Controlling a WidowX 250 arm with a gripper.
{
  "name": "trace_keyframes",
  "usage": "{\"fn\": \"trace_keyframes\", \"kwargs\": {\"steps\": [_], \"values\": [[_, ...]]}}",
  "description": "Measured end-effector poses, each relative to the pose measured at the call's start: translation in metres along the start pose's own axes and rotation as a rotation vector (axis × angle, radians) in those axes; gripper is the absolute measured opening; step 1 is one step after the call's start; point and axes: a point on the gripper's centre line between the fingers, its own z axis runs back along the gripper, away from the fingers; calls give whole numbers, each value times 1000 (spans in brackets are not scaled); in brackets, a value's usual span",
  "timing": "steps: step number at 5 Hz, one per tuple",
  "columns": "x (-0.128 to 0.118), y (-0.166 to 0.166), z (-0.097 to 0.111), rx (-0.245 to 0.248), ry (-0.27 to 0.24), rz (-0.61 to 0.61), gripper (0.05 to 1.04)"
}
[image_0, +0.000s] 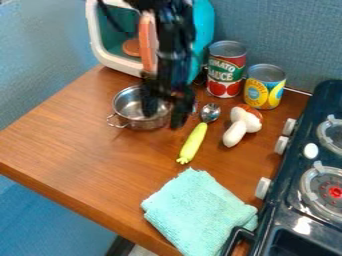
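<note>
Wooden counter (80, 137); pincer (164, 112) (fingers well apart) at metal pot (141, 124) rim.

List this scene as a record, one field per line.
gripper: at the pot's right rim, fingers apart
pot: metal, upright on the wooden counter
spoon: yellow handle, right of the pot
toy mushroom: right of the spoon
cans: two, behind the mushroom
cloth: pale green, near edge
stove: far right
</note>
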Motion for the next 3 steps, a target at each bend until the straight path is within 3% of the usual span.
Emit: {"fn": "trace_keyframes", "kwargs": {"steps": [1,2,3], "values": [[-32,12,40,31,-61,40,1004],[-63,16,48,150,21,94,1004],[-91,-6,42,153,92,55,1004]]}}
